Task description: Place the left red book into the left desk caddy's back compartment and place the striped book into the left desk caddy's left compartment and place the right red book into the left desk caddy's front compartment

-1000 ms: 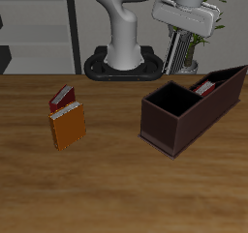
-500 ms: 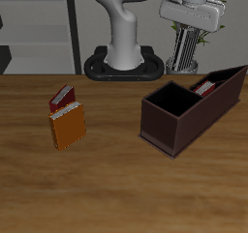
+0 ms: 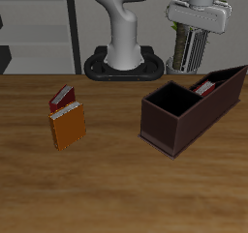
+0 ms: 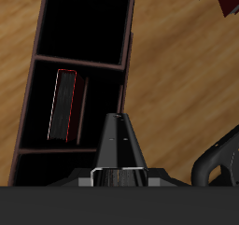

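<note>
My gripper (image 3: 195,33) is raised behind the left desk caddy (image 3: 163,129), shut on the striped book (image 3: 190,53), which hangs upright below it, above the table. In the wrist view the book shows edge-on as a thin striped strip at the base of the gripper's finger, beside the caddy's long wall (image 4: 129,56). The left red book (image 3: 205,85) lies in one of the caddy's narrower compartments (image 4: 65,103). The large square compartment (image 3: 176,101) holds nothing. The right red book (image 3: 62,97) leans on the table far from the caddy.
A plain orange book (image 3: 68,127) lies against the right red book, nearer the table's front edge. The robot's base (image 3: 124,63) stands at the back of the table. A potted plant (image 3: 182,7) stands behind my gripper. Shelving (image 3: 39,29) stands at the left of the background.
My gripper has carried the striped book sideways along the back of the table, further along behind the caddy, and slightly up. Nothing else has moved.
</note>
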